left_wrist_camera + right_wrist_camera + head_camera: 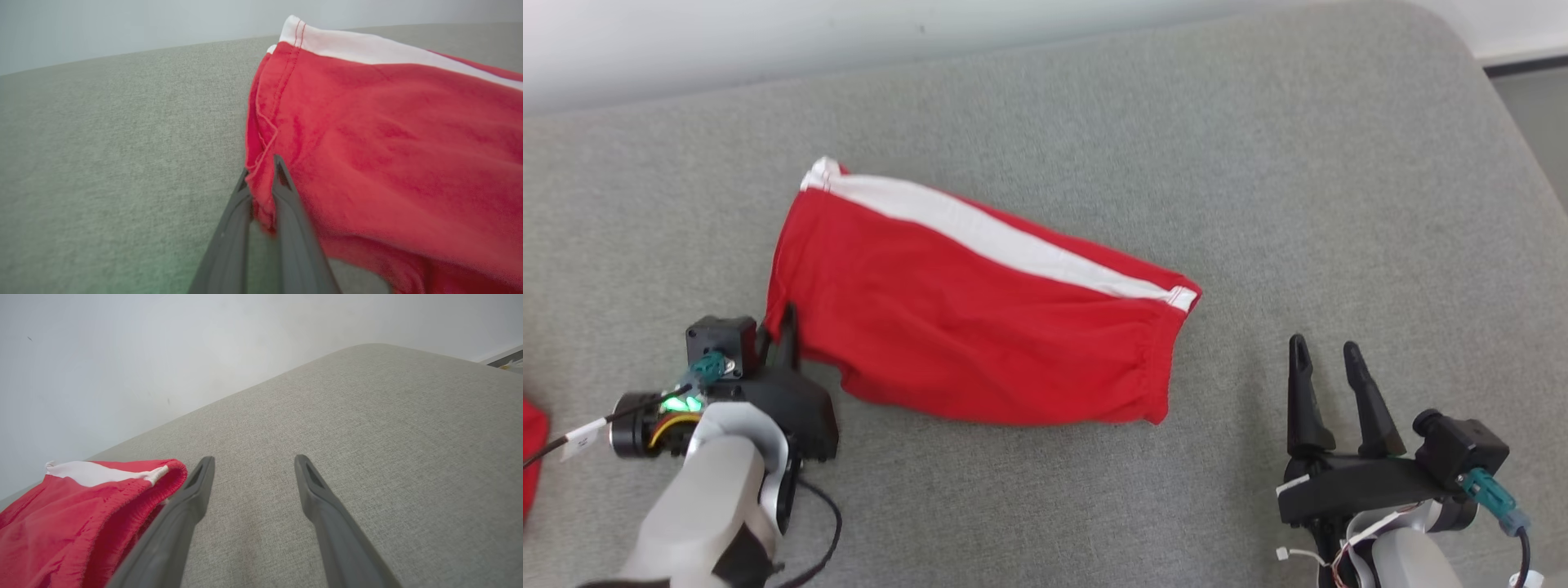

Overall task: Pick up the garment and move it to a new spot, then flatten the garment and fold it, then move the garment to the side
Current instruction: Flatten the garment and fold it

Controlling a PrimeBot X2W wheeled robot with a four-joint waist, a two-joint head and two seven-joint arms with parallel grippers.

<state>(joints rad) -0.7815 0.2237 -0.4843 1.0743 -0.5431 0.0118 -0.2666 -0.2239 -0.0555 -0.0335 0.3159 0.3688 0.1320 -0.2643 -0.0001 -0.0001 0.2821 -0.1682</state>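
The garment [980,327] is a pair of red shorts with a white side stripe, lying folded in the middle of the grey cushion [1258,163]. My left gripper [778,327] is at the garment's lower left corner. In the left wrist view my left gripper [261,167] is shut on the hem of the garment [388,143], with a fold of red cloth pinched between the two fingers. My right gripper [1325,351] stands open to the right of the garment's waistband, apart from it. In the right wrist view my right gripper [253,465] has bare cushion between its fingers, and the garment's waistband [81,510] lies to its left.
A pale wall [768,33] runs along the cushion's far edge. Another bit of red cloth [531,457] shows at the left edge of the head view. The cushion's rounded corner is at the far right, with dark floor [1535,90] beyond it.
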